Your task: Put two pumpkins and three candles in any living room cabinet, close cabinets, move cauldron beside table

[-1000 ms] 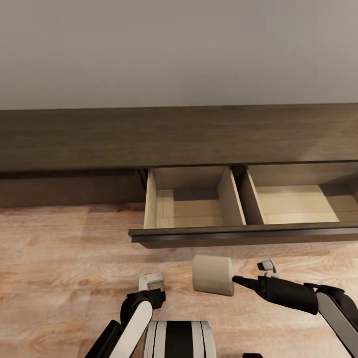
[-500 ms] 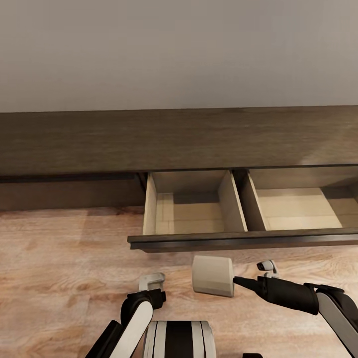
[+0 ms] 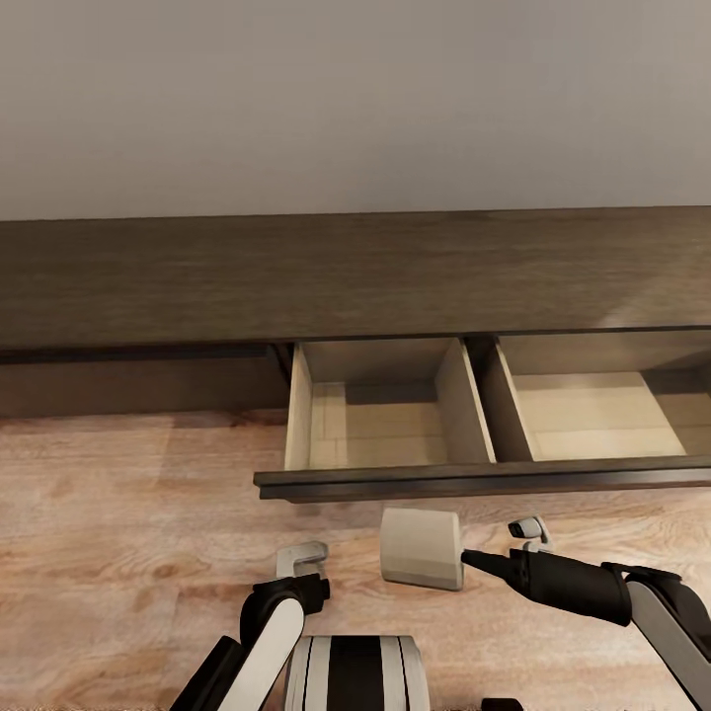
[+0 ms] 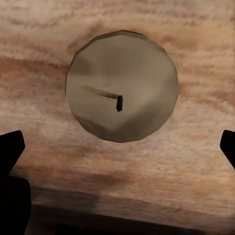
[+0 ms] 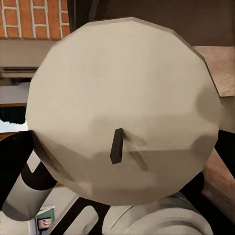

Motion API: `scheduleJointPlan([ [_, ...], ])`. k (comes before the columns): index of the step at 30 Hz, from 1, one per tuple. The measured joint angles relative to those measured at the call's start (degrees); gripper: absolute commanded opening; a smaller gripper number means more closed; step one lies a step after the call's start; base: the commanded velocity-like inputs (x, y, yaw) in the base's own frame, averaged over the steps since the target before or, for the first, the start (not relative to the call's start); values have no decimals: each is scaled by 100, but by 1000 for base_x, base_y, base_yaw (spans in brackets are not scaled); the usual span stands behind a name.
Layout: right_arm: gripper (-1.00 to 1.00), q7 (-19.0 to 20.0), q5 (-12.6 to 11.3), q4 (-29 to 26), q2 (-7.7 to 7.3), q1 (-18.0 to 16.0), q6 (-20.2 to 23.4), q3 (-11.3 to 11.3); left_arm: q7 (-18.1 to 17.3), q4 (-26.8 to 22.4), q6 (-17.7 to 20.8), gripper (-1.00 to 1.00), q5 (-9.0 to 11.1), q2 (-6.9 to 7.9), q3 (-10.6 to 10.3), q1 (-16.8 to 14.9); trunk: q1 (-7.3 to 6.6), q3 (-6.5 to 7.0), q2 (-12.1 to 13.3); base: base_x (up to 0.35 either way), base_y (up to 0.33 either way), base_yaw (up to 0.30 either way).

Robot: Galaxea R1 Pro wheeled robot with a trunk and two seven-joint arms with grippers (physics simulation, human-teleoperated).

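I've got a candle [image 3: 423, 548] clamped in my right gripper [image 3: 464, 560], held on its side just in front of the open drawer front [image 3: 484, 482]. It's a stubby grey-beige cylinder, faceted at the rim, and in my right wrist view its flat top [image 5: 122, 122] faces me with a short dark wick [image 5: 116, 146] at the centre. Against a second ago, the candle sits in essentially the same spot in my head view; the cabinet [image 3: 296, 276] itself looks barely shifted, so my head may have moved a touch.

The drawer is pulled out, pale beige inside, split by an upright divider [image 3: 462, 400] into two compartments, both showing bare boards. The cabinet top is long, low, dark brown wood with a fine grain.

My left gripper [image 3: 301, 558] hangs spread wide over the floor [image 3: 118, 533], holding nothing. In its wrist view a second candle [image 4: 121, 86] stands upright on the warm, streaky wooden planks directly beneath, round flat top and tiny wick showing, with my dark fingertips [image 4: 11, 149] at either edge well clear of it. A plain grey wall [image 3: 355, 99] rises behind the cabinet.
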Motion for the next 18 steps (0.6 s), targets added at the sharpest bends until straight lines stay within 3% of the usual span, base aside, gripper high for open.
scheduleJointPlan([
  [4, -100, 0, 3, -2, 1, 0, -1, 11, 0, 0, 0, 100, -87, 0, 0, 0, 10, -89, -5, 0, 0, 0],
  [7, -100, 0, 3, -2, 3, 0, 0, 16, 0, 0, -6, 100, -269, 0, -2, 0, 18, -155, -9, 0, 0, 0],
  [18, -100, 0, -5, -3, 10, 0, 4, 39, -42, 0, -449, 100, -439, 15, -88, 0, 18, -156, -10, 0, 0, 0],
])
